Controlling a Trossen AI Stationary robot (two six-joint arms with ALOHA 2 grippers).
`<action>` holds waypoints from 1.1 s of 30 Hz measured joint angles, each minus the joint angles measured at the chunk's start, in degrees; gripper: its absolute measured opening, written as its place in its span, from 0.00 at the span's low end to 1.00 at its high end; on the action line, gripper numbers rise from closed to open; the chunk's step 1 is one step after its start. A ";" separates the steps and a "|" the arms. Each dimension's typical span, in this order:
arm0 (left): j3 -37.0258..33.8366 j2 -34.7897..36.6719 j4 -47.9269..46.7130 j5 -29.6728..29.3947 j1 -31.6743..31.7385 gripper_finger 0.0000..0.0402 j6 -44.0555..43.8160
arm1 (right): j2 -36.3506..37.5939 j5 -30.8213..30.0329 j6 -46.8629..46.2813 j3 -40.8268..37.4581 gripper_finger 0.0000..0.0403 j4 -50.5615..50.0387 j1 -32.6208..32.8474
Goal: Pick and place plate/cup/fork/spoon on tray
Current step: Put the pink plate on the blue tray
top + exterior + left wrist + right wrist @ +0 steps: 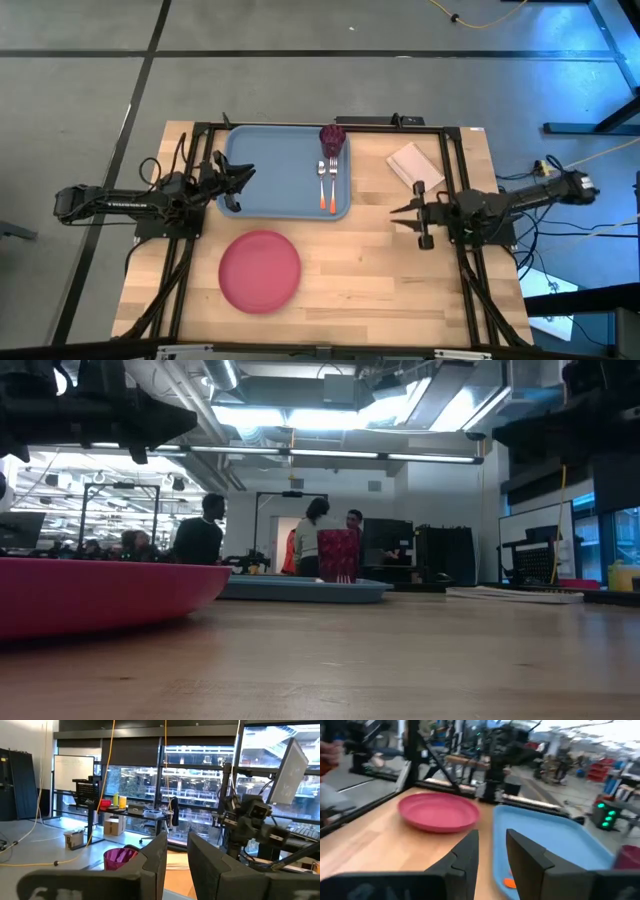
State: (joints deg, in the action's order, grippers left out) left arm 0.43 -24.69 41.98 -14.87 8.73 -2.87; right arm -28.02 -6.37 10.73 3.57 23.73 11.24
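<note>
The light-blue tray lies at the table's far middle. The maroon cup stands upright in its far right corner. The fork and spoon lie side by side along the tray's right rim, orange handles toward the near edge; the spoon is on the left, the fork on the right. The pinkish-red plate rests flat on the table, nearer than the tray. My left gripper is open and empty above the tray's left part. My right gripper is open and empty over bare table, right of the tray.
A pale folded napkin lies on the table right of the tray, beyond my right gripper. Black frame rails run along both sides of the table. People stand in the room beyond the table.
</note>
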 joint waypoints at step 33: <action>0.01 0.00 -11.62 14.43 7.04 0.17 -7.58 | 27.27 -1.49 -8.58 -1.26 0.26 -26.59 -6.94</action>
State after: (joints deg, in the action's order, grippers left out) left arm 0.44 -24.69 30.36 -0.44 15.77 -10.46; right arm -0.75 -7.86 2.14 2.31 -2.85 4.29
